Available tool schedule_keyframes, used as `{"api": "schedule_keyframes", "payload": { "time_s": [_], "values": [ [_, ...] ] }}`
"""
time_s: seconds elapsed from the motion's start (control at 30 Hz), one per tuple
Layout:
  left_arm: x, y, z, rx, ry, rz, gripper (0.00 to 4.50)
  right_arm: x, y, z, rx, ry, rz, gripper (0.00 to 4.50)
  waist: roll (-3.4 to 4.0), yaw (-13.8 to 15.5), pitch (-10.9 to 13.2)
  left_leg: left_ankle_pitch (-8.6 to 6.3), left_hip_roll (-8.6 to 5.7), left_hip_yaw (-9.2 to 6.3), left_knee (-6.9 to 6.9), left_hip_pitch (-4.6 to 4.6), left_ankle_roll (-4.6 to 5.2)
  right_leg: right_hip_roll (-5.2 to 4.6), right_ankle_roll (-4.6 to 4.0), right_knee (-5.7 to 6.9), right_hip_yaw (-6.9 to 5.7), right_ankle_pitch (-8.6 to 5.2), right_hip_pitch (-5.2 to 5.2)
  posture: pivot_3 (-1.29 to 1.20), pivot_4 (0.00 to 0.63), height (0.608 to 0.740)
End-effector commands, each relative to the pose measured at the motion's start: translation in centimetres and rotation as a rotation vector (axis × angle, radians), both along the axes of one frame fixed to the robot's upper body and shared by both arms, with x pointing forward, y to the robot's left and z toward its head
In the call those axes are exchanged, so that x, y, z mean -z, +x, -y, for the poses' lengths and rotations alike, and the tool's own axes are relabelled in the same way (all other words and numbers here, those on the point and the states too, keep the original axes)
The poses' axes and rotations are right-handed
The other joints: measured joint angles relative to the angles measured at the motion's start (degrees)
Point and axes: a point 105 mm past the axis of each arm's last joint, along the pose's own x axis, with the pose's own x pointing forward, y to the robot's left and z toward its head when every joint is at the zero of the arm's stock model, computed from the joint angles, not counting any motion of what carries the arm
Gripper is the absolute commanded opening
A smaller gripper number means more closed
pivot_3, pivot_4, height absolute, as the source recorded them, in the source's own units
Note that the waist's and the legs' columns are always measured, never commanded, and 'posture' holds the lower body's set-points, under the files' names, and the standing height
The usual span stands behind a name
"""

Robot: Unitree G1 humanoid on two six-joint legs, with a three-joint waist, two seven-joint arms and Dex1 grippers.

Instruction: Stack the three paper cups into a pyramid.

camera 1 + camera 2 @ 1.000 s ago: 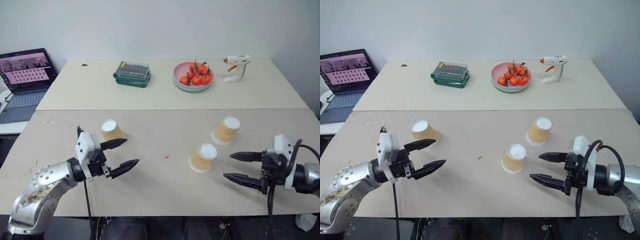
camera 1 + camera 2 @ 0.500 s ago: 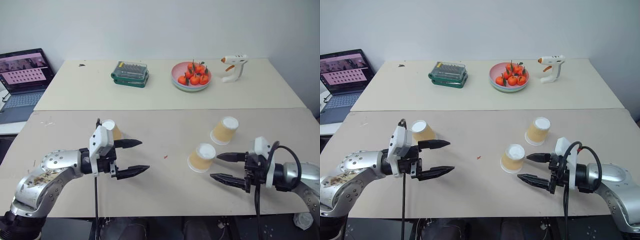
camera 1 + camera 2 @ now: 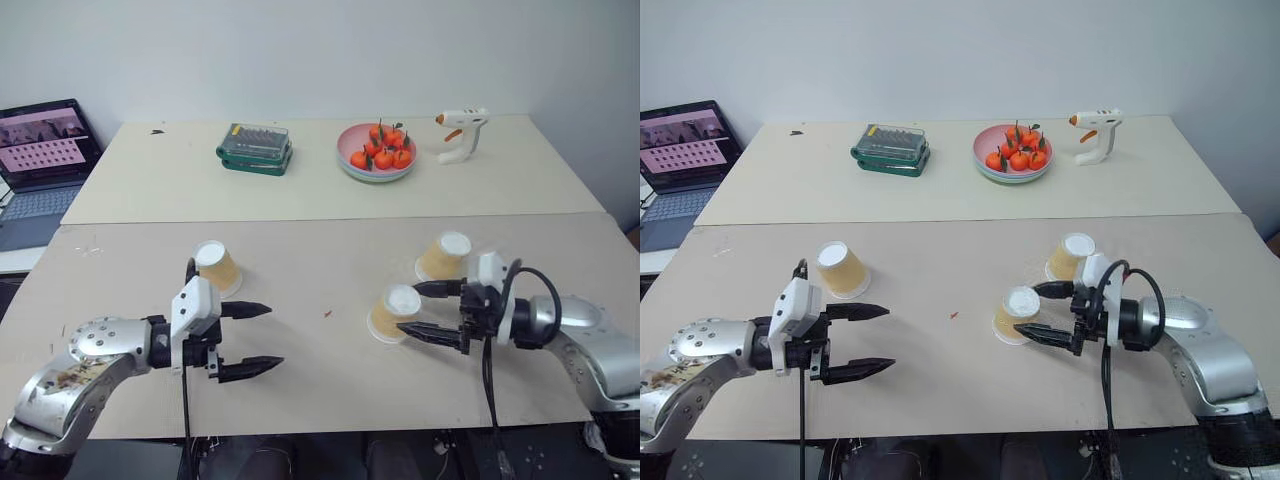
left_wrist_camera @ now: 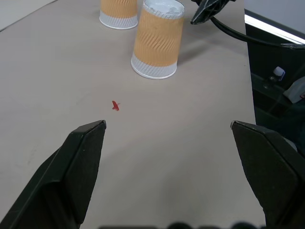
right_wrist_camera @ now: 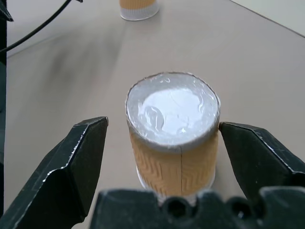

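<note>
Three paper cups stand upside down on the near table, tan sides and white bases up. One cup (image 3: 216, 266) is at the left, one (image 3: 395, 311) in the middle and one (image 3: 445, 256) just behind it to the right. My right gripper (image 3: 408, 309) is open, one finger on each side of the middle cup (image 5: 172, 129), with a gap on one side only. My left gripper (image 3: 272, 336) is open and holds nothing, in front of and to the right of the left cup, pointing toward the middle cup (image 4: 157, 40).
On the far table are a pink bowl (image 3: 352, 168) of tangerines, a green case (image 3: 254, 148) and a white glue gun (image 3: 460, 133). A laptop (image 3: 40, 150) sits at the far left. A small red speck (image 3: 327, 314) lies between the grippers.
My right gripper has moved in toward the middle cup and now straddles it. My left gripper has drawn back a little and turned. The cups have not moved; the camera has shifted.
</note>
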Motion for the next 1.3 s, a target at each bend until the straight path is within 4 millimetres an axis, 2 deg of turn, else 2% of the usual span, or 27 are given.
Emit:
{"api": "schedule_keyframes", "payload": {
  "time_s": [0.03, 0.07, 0.13, 0.17, 0.3, 0.4, 0.53, 0.83, 1.03, 1.1, 1.17, 1.2, 1.3],
  "values": [
    [-1.0, -0.3, -0.2, -0.018, 0.006, 0.060, 4.50, -0.4, -0.2, -0.6, -0.053, 0.023, 0.025, 3.91, 0.00, 0.0, 0.0, 0.00, 0.00, 0.00, 0.00, 0.00, 0.00, 0.00, 0.00, 0.00, 0.00, 0.00, -0.01, 0.00, 0.150, 0.725],
    [-1.0, -0.3, -0.3, -0.036, -0.001, 0.058, 4.50, -0.3, -0.2, -0.6, -0.055, 0.025, 0.022, 3.74, 0.00, 0.0, 0.0, 0.00, 0.01, 0.00, 0.00, -0.01, 0.00, 0.00, 0.00, 0.00, 0.00, 0.00, -0.01, 0.00, 0.150, 0.725],
    [-1.0, -0.4, -0.6, -0.069, -0.012, 0.059, 4.50, 0.0, 0.2, -0.6, -0.040, 0.015, 0.026, 3.04, 0.00, 0.0, 0.0, -0.02, 0.00, -0.01, 0.02, -0.02, 0.01, 0.00, 0.00, 0.00, 0.01, 0.00, -0.02, 0.00, 0.150, 0.725],
    [-1.0, -0.5, -0.8, -0.093, -0.017, 0.066, 4.50, 0.2, 0.5, -0.5, -0.030, 0.007, 0.025, 2.83, 0.01, 0.0, 0.0, -0.02, 0.01, -0.01, 0.02, -0.01, 0.01, 0.00, -0.01, 0.00, 0.01, 0.01, -0.02, 0.00, 0.150, 0.725],
    [-0.8, -0.5, -1.4, -0.193, -0.052, 0.076, 4.50, -0.2, 1.0, -1.8, -0.074, 0.032, 0.046, 2.83, 0.01, -0.3, 0.0, -0.02, 0.03, 0.05, 0.01, 0.07, 0.00, 0.00, -0.05, 0.05, 0.01, 0.03, -0.02, 0.00, 0.150, 0.725],
    [-0.5, -0.8, -1.8, -0.256, -0.074, 0.078, 4.50, -1.1, 2.2, -4.0, -0.128, 0.079, 0.078, 2.83, 0.02, -0.6, 0.0, -0.03, 0.10, 0.12, 0.01, 0.16, -0.02, 0.06, -0.12, 0.09, 0.01, 0.08, -0.01, 0.00, 0.150, 0.725],
    [0.0, -1.3, -2.0, -0.314, -0.093, 0.075, 4.50, -2.1, 4.3, -7.9, -0.225, 0.085, 0.129, 2.83, 0.02, -1.1, 0.0, -0.02, 0.14, 0.18, 0.01, 0.24, -0.06, 0.09, -0.18, 0.15, 0.02, 0.13, -0.02, 0.00, 0.150, 0.725],
    [0.1, -2.5, -2.5, -0.395, -0.103, 0.081, 4.50, -3.1, 7.2, -13.6, -0.391, 0.080, 0.173, 2.83, -0.01, -1.4, 0.0, 0.06, 0.16, 0.14, 0.00, 0.14, -0.39, 0.11, -0.20, 0.05, -0.03, 0.14, -0.16, 0.00, 0.150, 0.725],
    [0.1, -2.8, -2.3, -0.421, -0.117, 0.086, 4.50, -2.6, 8.2, -14.4, -0.402, 0.067, 0.164, 2.83, -0.01, -1.5, 0.0, 0.06, 0.16, 0.14, 0.00, 0.13, -0.40, 0.11, -0.20, 0.09, -0.04, 0.14, -0.18, 0.00, 0.150, 0.725],
    [0.2, -2.9, -2.1, -0.420, -0.117, 0.085, 4.50, -2.5, 8.8, -14.4, -0.371, 0.075, 0.153, 3.81, -0.01, -1.7, -0.1, 0.05, 0.16, 0.14, 0.00, 0.13, -0.39, 0.11, -0.20, 0.10, -0.03, 0.14, -0.19, 0.00, 0.150, 0.725],
    [0.2, -2.9, -2.1, -0.417, -0.118, 0.084, 4.50, -2.2, 9.2, -14.3, -0.347, 0.062, 0.158, 4.31, 0.00, -1.8, -0.1, 0.05, 0.16, 0.14, -0.01, 0.13, -0.40, 0.11, -0.21, 0.16, -0.03, 0.15, -0.23, 0.00, 0.150, 0.725],
    [0.2, -2.8, -2.1, -0.415, -0.120, 0.084, 4.50, -2.0, 9.3, -14.1, -0.335, 0.056, 0.150, 4.47, 0.00, -1.8, -0.1, 0.05, 0.16, 0.16, -0.01, 0.13, -0.40, 0.11, -0.21, 0.21, -0.03, 0.15, -0.27, 0.00, 0.150, 0.725],
    [0.1, -2.4, -2.0, -0.403, -0.129, 0.084, 4.50, -1.9, 9.4, -13.8, -0.321, 0.074, 0.123, 4.47, 0.00, -1.8, -0.1, 0.04, 0.16, 0.19, 0.00, 0.13, -0.41, 0.11, -0.22, 0.31, -0.03, 0.15, -0.33, 0.00, 0.150, 0.725]
  ]
}}
